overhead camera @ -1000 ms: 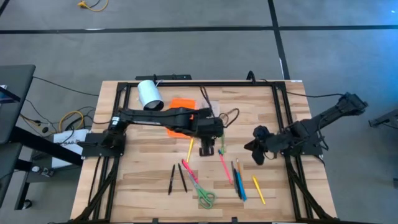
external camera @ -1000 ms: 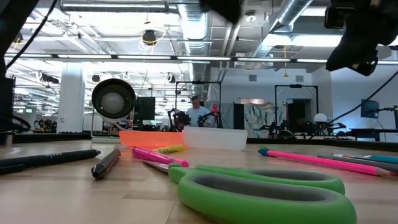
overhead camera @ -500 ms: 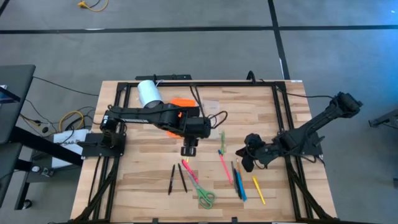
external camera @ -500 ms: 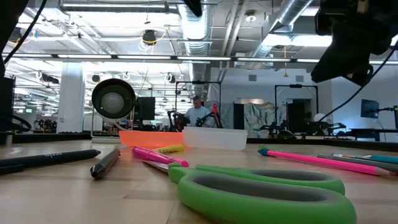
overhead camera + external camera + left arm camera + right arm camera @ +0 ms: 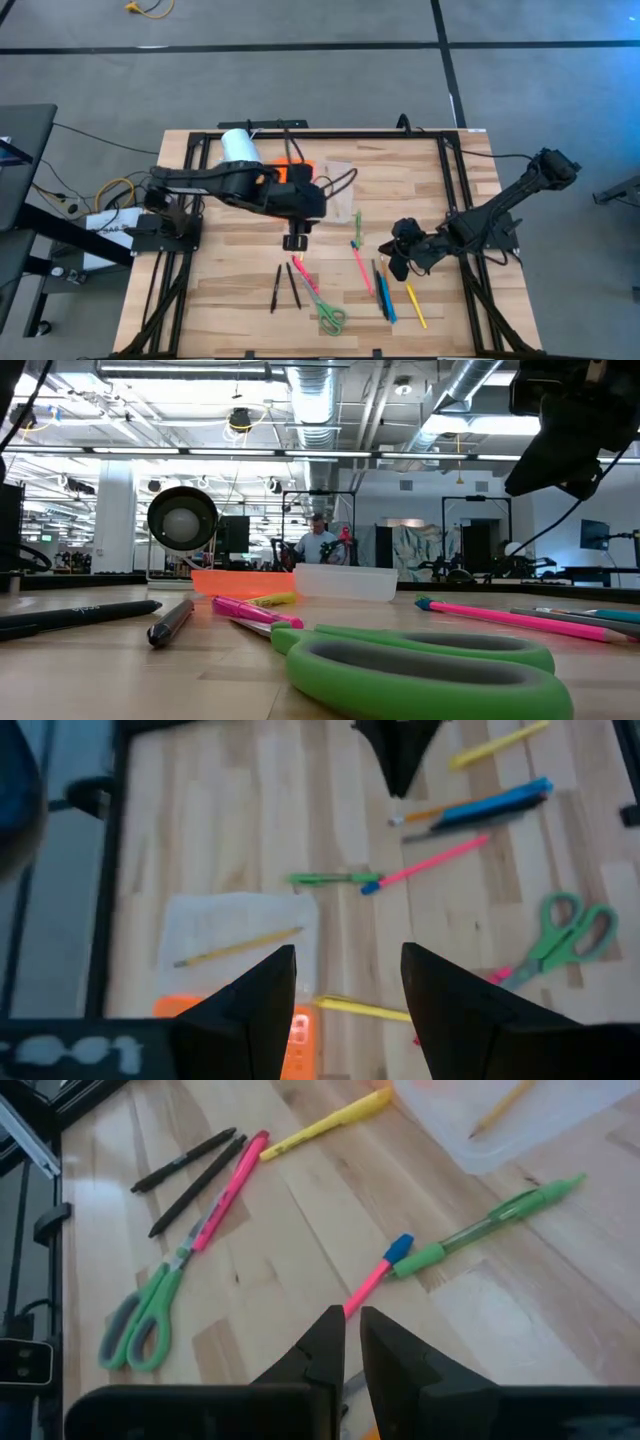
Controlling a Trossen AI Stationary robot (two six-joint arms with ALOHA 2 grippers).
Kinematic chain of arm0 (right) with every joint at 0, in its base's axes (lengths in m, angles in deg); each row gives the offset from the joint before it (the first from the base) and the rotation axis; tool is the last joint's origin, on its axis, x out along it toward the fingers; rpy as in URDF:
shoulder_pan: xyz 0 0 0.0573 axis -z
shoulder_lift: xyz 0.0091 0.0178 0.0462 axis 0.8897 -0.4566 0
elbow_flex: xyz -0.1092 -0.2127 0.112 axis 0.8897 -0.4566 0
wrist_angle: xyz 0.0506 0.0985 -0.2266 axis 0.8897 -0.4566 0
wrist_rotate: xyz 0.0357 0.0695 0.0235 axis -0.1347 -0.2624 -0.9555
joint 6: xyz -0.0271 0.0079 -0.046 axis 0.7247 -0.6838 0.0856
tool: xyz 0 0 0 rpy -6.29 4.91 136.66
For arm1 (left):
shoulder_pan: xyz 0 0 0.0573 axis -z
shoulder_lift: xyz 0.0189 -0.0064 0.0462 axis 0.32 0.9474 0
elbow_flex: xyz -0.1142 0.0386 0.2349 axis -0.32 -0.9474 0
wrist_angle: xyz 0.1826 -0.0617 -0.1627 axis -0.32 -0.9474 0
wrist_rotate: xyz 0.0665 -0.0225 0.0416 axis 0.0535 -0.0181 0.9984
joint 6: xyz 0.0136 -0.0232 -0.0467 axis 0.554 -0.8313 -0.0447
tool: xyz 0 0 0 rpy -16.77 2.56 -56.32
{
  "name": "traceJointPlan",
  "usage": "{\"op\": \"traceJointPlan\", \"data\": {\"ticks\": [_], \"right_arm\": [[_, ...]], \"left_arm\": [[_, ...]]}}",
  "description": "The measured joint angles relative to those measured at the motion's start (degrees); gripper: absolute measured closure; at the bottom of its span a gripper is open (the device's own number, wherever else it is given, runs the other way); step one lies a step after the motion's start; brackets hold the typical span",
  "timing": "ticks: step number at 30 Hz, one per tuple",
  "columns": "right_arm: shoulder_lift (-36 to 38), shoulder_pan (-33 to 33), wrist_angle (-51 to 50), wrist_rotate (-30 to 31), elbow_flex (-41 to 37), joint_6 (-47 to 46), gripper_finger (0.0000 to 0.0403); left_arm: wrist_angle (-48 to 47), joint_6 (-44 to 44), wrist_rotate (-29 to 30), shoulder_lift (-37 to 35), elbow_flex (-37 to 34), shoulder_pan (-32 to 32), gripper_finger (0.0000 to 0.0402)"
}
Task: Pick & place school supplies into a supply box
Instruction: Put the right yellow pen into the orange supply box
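Note:
The supply box lies open at the table's far middle: a clear tray holding one yellow pencil, with the orange lid beside it. My left gripper hangs open and empty high above the yellow marker. On the wood lie a green pen, a pink pencil, a yellow marker, a pink pen, two black pens, green scissors, and blue and yellow ones. My right gripper is shut well above the table, right of the pink pencil's far half.
A white cylinder lies at the table's far left, next to the orange lid. Black frame rails run along the table's edges. Bare wood lies left of the black pens and at the far right.
My left gripper has pulled back toward the table's left edge and risen, staying open; it has left the top of the low view. My right gripper has moved left and toward the near edge, sinking closer to the pink pencil. No supply has moved.

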Motion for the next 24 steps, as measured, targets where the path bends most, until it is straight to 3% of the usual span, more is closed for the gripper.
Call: {"op": "traceJointPlan", "data": {"ticks": [11, 16, 20, 24], "right_arm": [[0.0, -1.9, 0.3, 0.1, 0.0, 0.0, 0.0372], [0.0, -2.3, 1.4, 2.5, 0.0, 0.2, 0.0372], [0.0, -2.1, 2.5, 4.2, 0.0, 1.0, 0.0372], [0.0, -2.1, 4.9, 4.3, 0.0, 2.5, 0.0372]], "left_arm": [[-2.9, -1.8, 8.2, -10.2, 0.0, 4.7, 0.0229], [4.5, -1.1, 9.7, -16.6, -1.1, 7.4, 0.0229], [9.9, 0.0, 10.8, -20.7, -9.2, 9.4, 0.0229], [11.7, -5.2, 15.5, -27.5, -22.0, 10.9, 0.0229]]}}
